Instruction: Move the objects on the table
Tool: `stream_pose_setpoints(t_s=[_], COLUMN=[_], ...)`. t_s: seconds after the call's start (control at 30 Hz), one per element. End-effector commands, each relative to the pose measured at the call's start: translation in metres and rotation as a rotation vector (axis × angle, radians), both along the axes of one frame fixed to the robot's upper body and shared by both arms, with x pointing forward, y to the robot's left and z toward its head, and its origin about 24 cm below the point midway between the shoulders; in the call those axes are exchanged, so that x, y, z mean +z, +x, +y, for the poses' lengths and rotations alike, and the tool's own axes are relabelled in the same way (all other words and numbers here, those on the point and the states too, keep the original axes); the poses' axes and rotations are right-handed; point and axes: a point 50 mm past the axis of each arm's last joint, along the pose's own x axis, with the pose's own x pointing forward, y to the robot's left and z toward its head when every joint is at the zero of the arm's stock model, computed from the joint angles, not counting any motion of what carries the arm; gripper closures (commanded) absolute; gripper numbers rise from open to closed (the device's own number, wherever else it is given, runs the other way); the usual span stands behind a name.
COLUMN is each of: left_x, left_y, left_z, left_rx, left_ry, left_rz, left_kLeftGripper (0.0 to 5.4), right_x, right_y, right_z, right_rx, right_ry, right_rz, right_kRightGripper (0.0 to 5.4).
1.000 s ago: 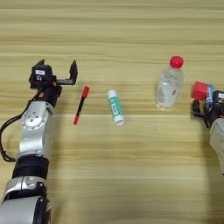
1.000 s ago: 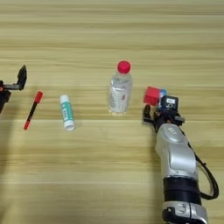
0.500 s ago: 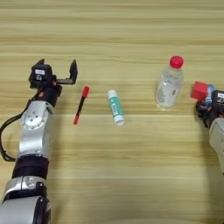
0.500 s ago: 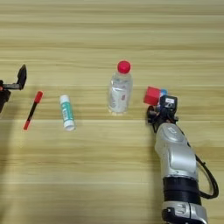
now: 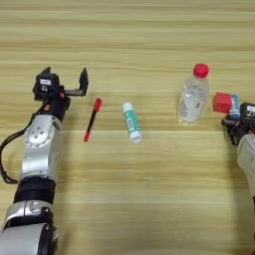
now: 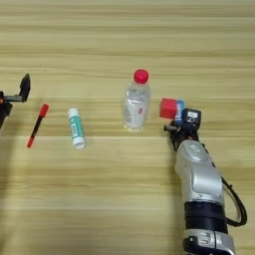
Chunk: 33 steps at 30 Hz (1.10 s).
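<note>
Left eye view and right eye view alike nearly match the pictures from a second ago: only the cube and blue tube have shifted slightly left, and both arms have stayed where they were.

Counted, there is one of each thing — one clear bottle (image 5: 192,95) with a red cap standing upright, one white-and-green tube (image 5: 131,122) lying flat with its white cap toward the near edge, one thin red-and-black marker (image 5: 92,119) lying at a slight slant, one red cube (image 6: 168,108), and one blue tube (image 6: 180,110) touching the cube's right side. From the robot's left they run marker, white-and-green tube, bottle, cube, blue tube, the first three well apart from each other, the cube just beside the bottle.

The left gripper (image 5: 64,79) sits at the left, just beside the marker's red end, its two black fingers spread wide with nothing between them. The right gripper (image 6: 178,130) rests just near of the cube and blue tube; whether its fingers are apart or together I cannot tell.

The left eye view shows the whole left arm and both left fingers, but cuts the right arm at the edge — the right eye view shows the full right arm and only one left finger (image 6: 24,85).
</note>
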Motion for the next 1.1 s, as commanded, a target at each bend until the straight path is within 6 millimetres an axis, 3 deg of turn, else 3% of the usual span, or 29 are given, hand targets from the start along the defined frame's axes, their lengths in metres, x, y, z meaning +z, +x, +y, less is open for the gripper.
stream_pose_setpoints(t_s=[0.03, 0.67, 1.1], left_x=[0.003, 0.002, 0.002], left_y=[0.001, 0.001, 0.002], left_z=[0.002, 0.000, 0.000], left_rx=[0.002, 0.000, 0.000], left_ry=[0.003, 0.004, 0.004], left_rz=[-0.003, -0.002, -0.002], left_kLeftGripper=[0.00, 0.00, 0.00], right_x=[0.001, 0.067, 0.114], right_y=[-0.003, -0.001, -0.017], right_z=[-0.001, 0.004, 0.034], right_rx=[-0.022, 0.000, 0.156], right_ry=[-0.001, -0.175, -0.206], right_rz=[-0.010, -0.421, -0.706], right_kRightGripper=[3.98, 3.98, 3.98])
